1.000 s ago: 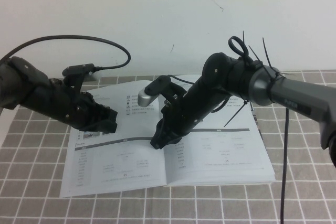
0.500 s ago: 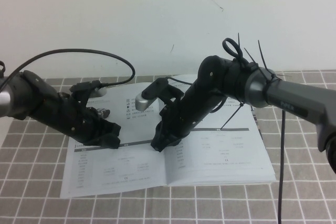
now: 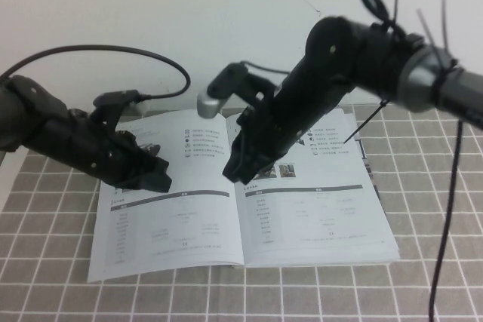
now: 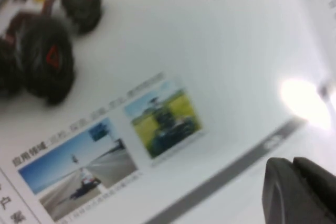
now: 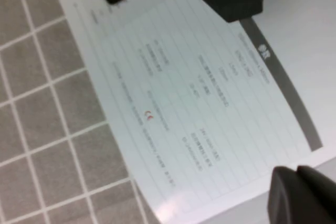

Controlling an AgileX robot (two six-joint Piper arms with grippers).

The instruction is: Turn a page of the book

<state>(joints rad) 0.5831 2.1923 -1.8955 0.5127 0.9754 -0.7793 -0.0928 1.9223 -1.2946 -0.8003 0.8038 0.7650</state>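
I see the book [image 3: 241, 213] open flat mid-worktop; left gripper [image 3: 151, 175] and right gripper [image 3: 235, 170] hover over it, fingers pressed together, no page lifted.

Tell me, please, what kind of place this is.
Probably a robot test bench. A plain white wall, a grey checked tablecloth, and an open booklet lying flat. The left hand and right hand hang over its pages.

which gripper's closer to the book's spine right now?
Right. The right gripper hovers just over the spine of the book; the left gripper is out over the left page.
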